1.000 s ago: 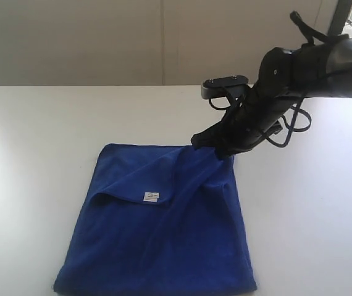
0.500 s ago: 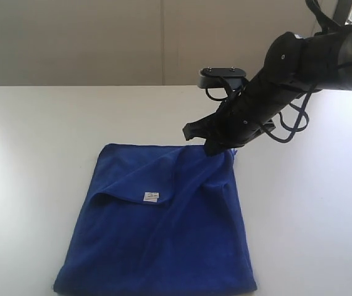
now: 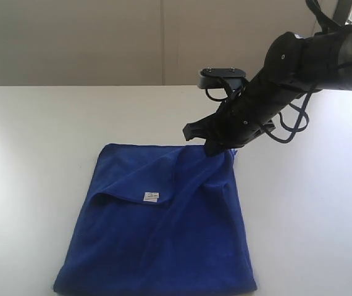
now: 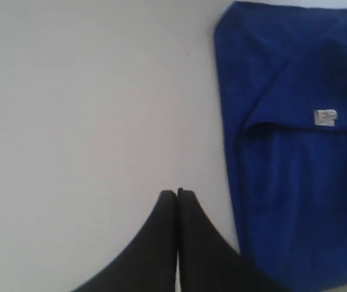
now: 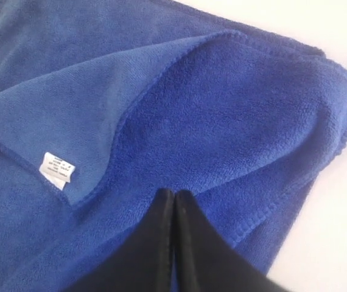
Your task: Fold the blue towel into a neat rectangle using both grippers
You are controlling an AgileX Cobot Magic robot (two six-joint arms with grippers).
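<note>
Blue towel (image 3: 163, 234) lies on the white worktop (image 3: 40, 154), in the near-centre of the exterior view, its near edge running to the frame's bottom. Outline roughly square, not flat: one layer is turned over diagonally from the far left corner, and a raised crease runs down from the far right corner. White tag (image 3: 151, 197) faces up at the edge of the turned-over layer, left of the towel's middle. Right arm (image 3: 268, 92) enters from the upper right of the exterior view and slopes down to the towel's far right corner. Right gripper (image 5: 175, 193): its fingers (image 5: 155, 231) are pressed together, tips over the cloth near the open fold; no cloth is seen between them, and cannot tell whether the tips touch the towel. Left gripper (image 4: 177, 193) appears only in its own wrist view: fingers (image 4: 161, 225) pressed together with nothing between them, over bare worktop just beside one towel edge, apart from the cloth. The tag and the turned-over layer are visible from that side too.
</note>
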